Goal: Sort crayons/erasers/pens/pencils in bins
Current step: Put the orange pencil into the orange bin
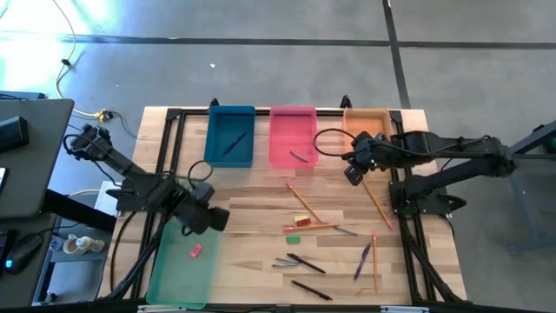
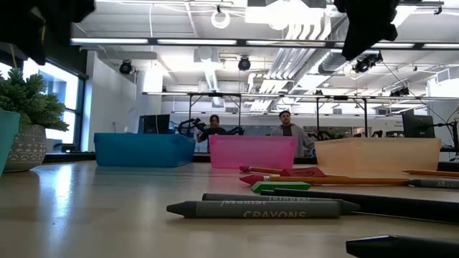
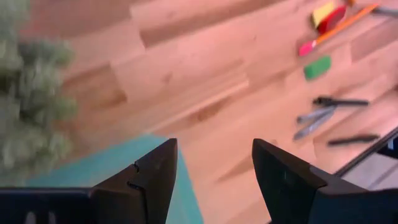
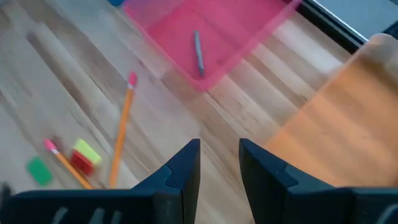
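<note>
My left gripper (image 1: 208,219) (image 3: 214,149) hangs open over the far right corner of the green bin (image 1: 181,271), which holds a pink eraser (image 1: 195,252). My right gripper (image 1: 352,174) (image 4: 219,144) is open a little, with nothing between its fingers, above bare wood between the pink bin (image 1: 293,136) and the orange bin (image 1: 367,120). A grey crayon (image 4: 198,53) lies in the pink bin, and a dark pen lies in the blue bin (image 1: 230,136). Loose on the table lie pencils (image 1: 301,200), a yellow eraser (image 1: 301,219), a green eraser (image 1: 293,238), crayons (image 1: 282,261) and pens (image 1: 306,263).
Three bins stand in a row along the far edge. Loose items are spread over the table's right half, down to the near edge (image 1: 311,289). A potted plant (image 2: 29,115) stands at the far left. People show in the room behind the table.
</note>
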`<state>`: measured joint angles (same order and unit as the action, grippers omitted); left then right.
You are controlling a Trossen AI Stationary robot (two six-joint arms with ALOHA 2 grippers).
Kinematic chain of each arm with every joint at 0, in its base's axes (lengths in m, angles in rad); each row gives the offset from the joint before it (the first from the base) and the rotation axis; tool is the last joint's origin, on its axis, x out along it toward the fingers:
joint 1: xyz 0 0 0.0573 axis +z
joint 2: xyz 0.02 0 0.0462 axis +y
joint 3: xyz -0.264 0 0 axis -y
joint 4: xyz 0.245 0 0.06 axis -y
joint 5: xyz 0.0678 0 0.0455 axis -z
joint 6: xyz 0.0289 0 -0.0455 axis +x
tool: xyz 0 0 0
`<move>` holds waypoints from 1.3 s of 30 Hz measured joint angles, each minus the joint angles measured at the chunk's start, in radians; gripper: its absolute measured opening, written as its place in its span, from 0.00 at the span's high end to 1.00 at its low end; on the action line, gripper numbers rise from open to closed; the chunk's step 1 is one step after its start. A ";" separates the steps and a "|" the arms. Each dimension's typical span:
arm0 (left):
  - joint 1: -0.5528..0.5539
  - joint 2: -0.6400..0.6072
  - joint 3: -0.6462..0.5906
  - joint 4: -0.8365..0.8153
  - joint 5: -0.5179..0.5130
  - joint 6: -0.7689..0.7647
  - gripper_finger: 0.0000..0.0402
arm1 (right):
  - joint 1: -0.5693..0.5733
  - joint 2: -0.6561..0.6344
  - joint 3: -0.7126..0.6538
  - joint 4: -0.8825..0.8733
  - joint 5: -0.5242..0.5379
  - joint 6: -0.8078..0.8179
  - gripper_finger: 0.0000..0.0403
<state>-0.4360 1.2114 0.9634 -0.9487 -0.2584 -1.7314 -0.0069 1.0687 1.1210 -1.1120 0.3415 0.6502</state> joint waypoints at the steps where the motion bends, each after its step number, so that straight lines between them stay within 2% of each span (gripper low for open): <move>1: 0.026 0.000 0.000 0.012 -0.001 0.028 0.51 | -0.017 0.000 0.000 -0.016 -0.011 -0.020 0.74; 10: 0.248 0.000 0.000 0.162 -0.042 0.325 0.51 | -0.148 -0.001 -0.012 -0.090 -0.102 -0.179 0.74; 15: 0.363 0.000 0.000 0.233 -0.040 0.478 0.51 | -0.191 -0.001 -0.073 -0.095 -0.155 -0.200 0.74; 19: 0.451 0.000 0.000 0.253 0.000 0.593 0.51 | -0.189 0.000 -0.103 -0.110 -0.163 -0.155 0.74; 29: 0.653 -0.001 0.000 0.267 0.180 0.919 0.51 | -0.184 -0.003 -0.222 -0.112 -0.306 0.003 0.74; 39: 0.751 -0.002 0.000 0.266 0.295 1.117 0.51 | -0.087 -0.003 -0.304 -0.104 -0.352 0.158 0.74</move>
<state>0.3154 1.2098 0.9634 -0.6823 0.0361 -0.6144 -0.0939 1.0660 0.8170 -1.2158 -0.0101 0.8080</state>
